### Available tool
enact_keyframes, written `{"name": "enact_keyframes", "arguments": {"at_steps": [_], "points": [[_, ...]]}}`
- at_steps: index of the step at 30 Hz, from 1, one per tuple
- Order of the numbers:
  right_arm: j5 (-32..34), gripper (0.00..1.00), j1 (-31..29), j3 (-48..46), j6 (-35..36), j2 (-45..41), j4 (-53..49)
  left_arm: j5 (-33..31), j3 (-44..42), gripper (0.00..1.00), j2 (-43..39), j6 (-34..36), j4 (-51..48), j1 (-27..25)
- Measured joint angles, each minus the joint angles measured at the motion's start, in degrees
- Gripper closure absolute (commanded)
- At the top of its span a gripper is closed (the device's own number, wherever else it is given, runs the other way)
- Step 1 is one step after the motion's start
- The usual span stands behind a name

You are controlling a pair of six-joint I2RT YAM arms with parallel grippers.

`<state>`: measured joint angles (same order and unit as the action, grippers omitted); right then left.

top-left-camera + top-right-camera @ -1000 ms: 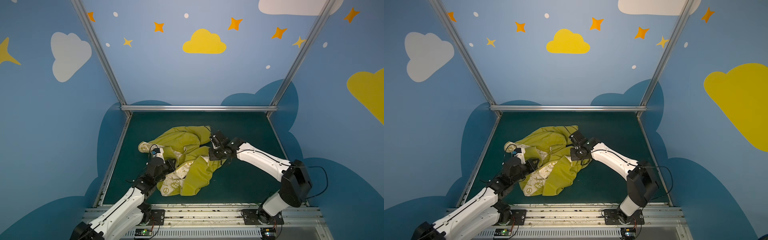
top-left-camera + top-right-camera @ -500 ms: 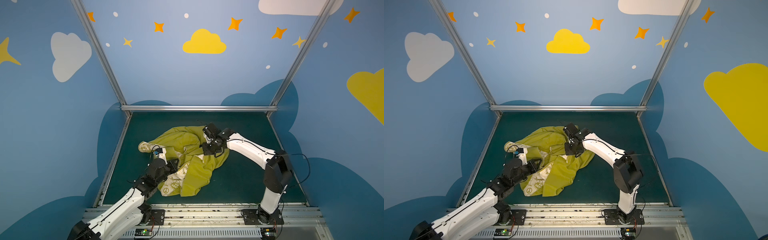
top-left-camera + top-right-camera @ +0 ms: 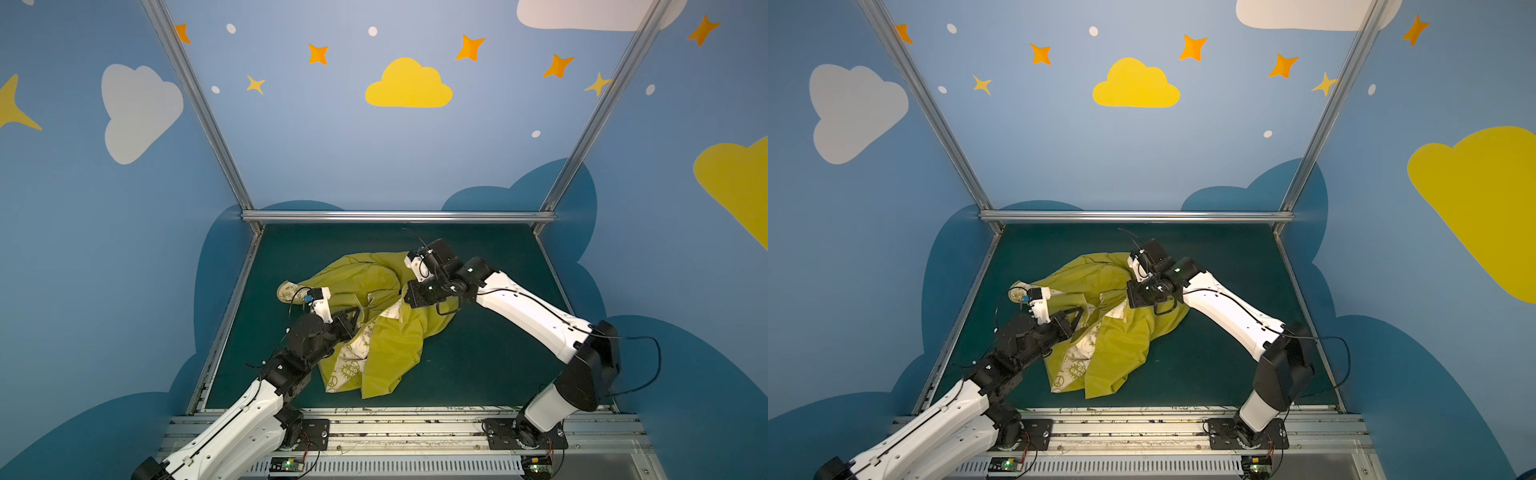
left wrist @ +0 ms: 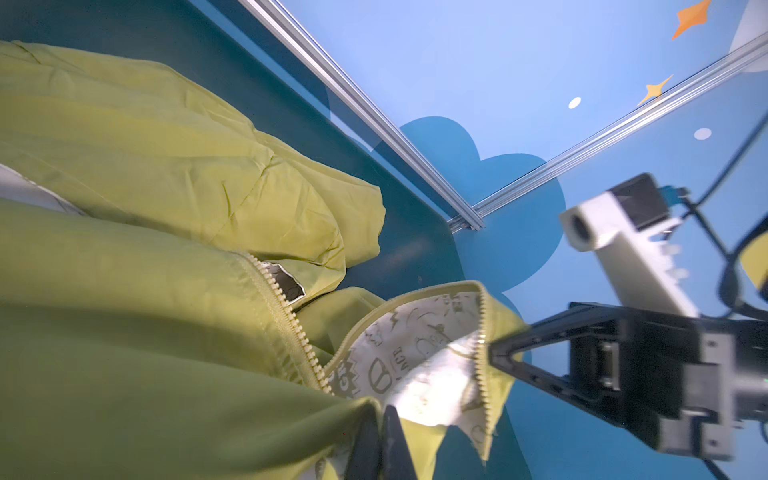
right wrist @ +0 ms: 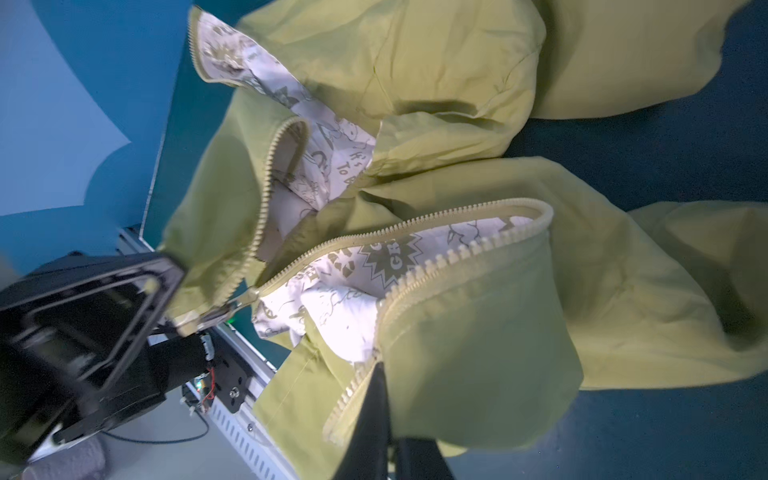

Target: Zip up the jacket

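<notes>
The mustard-yellow jacket (image 3: pixel 390 349) lies crumpled on the green mat in both top views, its front open and the printed cream lining (image 3: pixel 1084 345) showing. My left gripper (image 3: pixel 357 313) is shut on the jacket's fabric (image 4: pixel 166 166) beside one row of zipper teeth (image 4: pixel 286 316). My right gripper (image 3: pixel 409 297) is shut on the other zipper edge (image 5: pixel 415 224) and holds it raised off the mat. In the right wrist view the zipper slider (image 5: pixel 249 297) sits at the low end of the two separated rows, close to my left gripper (image 5: pixel 174 270).
The green mat (image 3: pixel 498 353) is walled in by blue panels, with a metal rail (image 3: pixel 395 216) at the back. At the front, an aluminium rail (image 3: pixel 395 424) carries both arm bases. The jacket's hood (image 3: pixel 289 291) lies behind my left wrist.
My right gripper has moved left and back with the jacket's edge, pulling that flap up and over. The left gripper has kept its hold and risen a little.
</notes>
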<state>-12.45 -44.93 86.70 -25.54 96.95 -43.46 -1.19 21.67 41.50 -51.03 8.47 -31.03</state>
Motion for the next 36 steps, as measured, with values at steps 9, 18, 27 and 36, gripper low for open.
{"name": "enact_keyframes", "arguments": {"at_steps": [9,18,27,36], "points": [[-4.17,0.60,-0.24,9.90,-1.16,15.26,-4.17,-0.04,-2.69,0.96,-0.28,-0.96,0.15,-0.13],[-7.13,0.50,-0.15,1.09,-2.49,9.60,-0.81,-0.07,-2.82,0.96,1.88,-0.92,0.63,-0.17],[-12.20,0.50,0.26,-5.09,-6.08,9.14,10.25,-0.35,-2.82,0.97,2.12,-1.20,1.09,-0.15],[-13.97,0.55,0.81,-11.93,-11.41,7.74,20.94,-1.05,-3.63,0.97,3.96,-4.66,3.96,-0.11]]}}
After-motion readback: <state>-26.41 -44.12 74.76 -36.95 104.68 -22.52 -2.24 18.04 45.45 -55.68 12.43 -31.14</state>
